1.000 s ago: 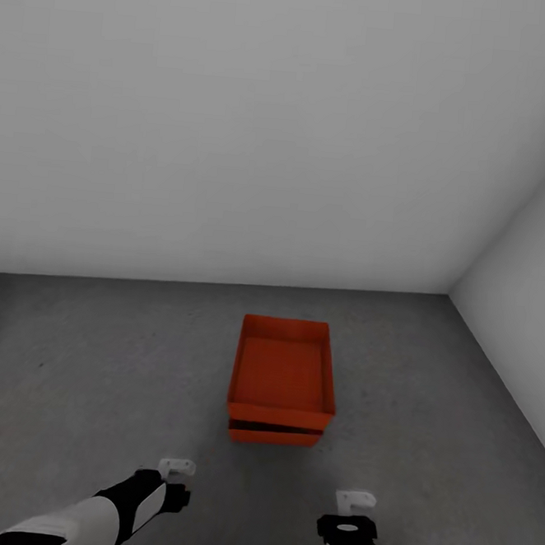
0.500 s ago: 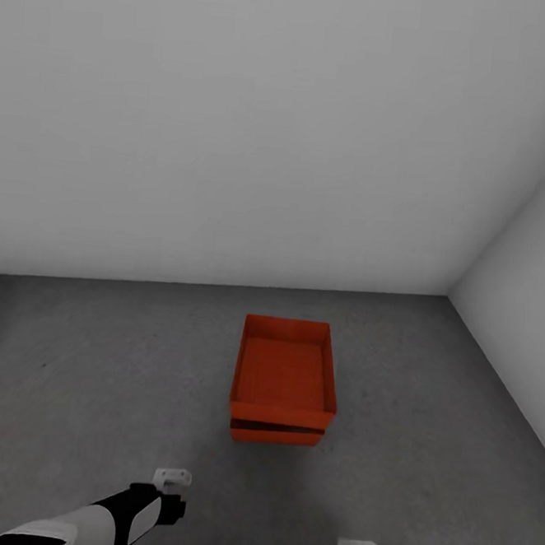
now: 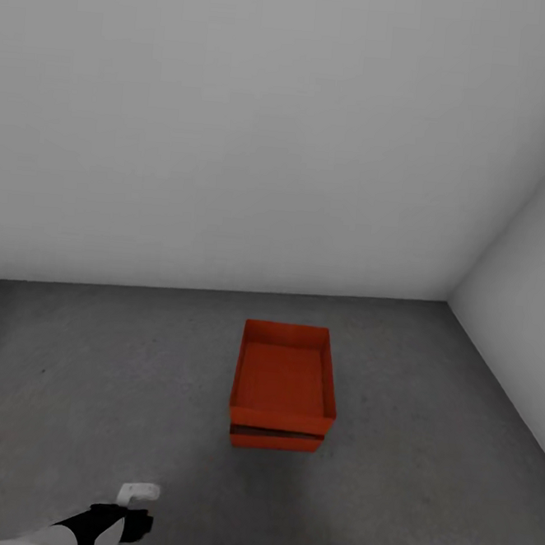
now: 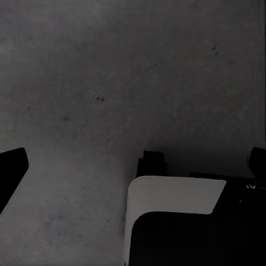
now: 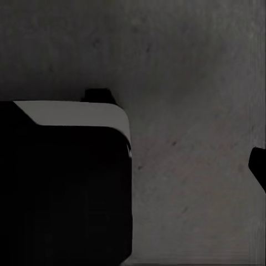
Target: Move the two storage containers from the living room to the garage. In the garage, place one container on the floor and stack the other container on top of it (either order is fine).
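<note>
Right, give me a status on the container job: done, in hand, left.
Done, by the look of it: the upper container sits stacked on the lower container, which rests on the dark grey garage floor near the wall corner. In hand: nothing; the left claw hangs low, apart from the stack. Left: nothing visible, beyond confirming the stack sits square.

Both boxes (image 3: 284,381) are plain orange-red, stacked on a dark grey, speckled floor (image 3: 90,372). The walls (image 3: 235,137) are flat white-grey. The left gripper (image 3: 137,492) is black on a black-and-white arm.
</note>
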